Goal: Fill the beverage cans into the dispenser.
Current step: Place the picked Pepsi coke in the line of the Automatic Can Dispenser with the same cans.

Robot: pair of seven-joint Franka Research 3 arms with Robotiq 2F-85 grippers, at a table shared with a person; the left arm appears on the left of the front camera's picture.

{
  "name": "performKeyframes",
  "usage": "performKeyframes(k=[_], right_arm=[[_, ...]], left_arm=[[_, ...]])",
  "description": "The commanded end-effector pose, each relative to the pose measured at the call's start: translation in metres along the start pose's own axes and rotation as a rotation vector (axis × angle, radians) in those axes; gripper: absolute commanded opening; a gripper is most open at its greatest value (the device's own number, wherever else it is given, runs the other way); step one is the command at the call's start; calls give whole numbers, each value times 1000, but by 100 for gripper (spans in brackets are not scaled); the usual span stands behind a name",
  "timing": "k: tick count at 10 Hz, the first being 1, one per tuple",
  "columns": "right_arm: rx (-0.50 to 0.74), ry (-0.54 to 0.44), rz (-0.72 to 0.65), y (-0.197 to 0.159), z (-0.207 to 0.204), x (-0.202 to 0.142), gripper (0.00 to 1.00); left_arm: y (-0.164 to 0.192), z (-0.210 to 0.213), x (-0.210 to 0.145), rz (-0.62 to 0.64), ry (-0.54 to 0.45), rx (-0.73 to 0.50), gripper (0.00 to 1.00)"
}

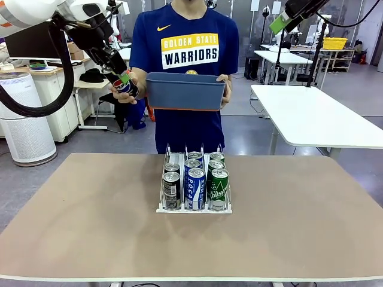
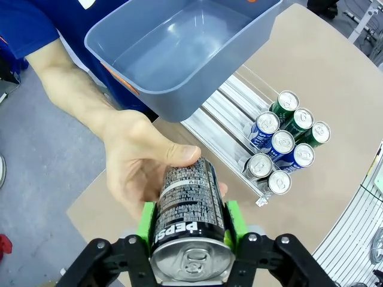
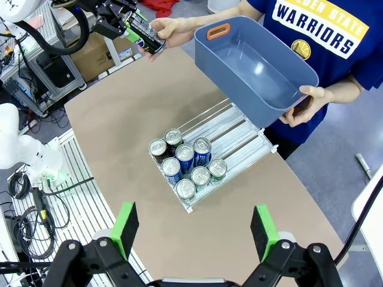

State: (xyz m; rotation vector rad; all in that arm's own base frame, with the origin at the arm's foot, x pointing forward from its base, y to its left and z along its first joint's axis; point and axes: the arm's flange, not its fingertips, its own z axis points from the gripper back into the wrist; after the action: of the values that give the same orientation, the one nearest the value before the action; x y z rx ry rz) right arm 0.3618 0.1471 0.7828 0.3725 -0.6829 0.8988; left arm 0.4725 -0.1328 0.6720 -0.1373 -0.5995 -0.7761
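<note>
My left gripper [image 1: 124, 79] is raised at the far left of the table, shut on a black Pepsi can [image 2: 187, 194] between its green pads [image 2: 145, 222]. The person's hand [image 2: 134, 164] still cups the same can. On the table's middle stands the white dispenser [image 1: 163, 208], with several cans [image 1: 195, 186] in its three lanes: black on the left, blue-and-white in the middle, green [image 1: 219, 188] on the right. My right gripper [image 3: 194, 230] hangs open and empty high to the right of the dispenser [image 3: 239, 128], well apart from the cans [image 3: 185, 161].
The person stands at the far edge and holds a tilted blue-grey bin [image 1: 185, 91] in the other hand [image 1: 225, 89], above the dispenser's back end. The bin [image 2: 179, 48] has nothing inside. Bare brown tabletop [image 1: 287, 221] lies on both sides of the rack.
</note>
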Motion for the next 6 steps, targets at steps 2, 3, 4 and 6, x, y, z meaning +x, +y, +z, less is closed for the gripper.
performKeyframes(k=[2, 3, 4, 6], right_arm=[[8, 6, 2, 1, 0, -1, 100], [8, 6, 2, 1, 0, -1, 100], [8, 6, 2, 1, 0, -1, 100], [8, 6, 2, 1, 0, -1, 100]], left_arm=[[1, 1, -2, -10, -7, -14, 0], [1, 1, -2, -10, -7, -14, 0], [1, 1, -2, -10, -7, -14, 0], [1, 1, -2, -10, -7, -14, 0]])
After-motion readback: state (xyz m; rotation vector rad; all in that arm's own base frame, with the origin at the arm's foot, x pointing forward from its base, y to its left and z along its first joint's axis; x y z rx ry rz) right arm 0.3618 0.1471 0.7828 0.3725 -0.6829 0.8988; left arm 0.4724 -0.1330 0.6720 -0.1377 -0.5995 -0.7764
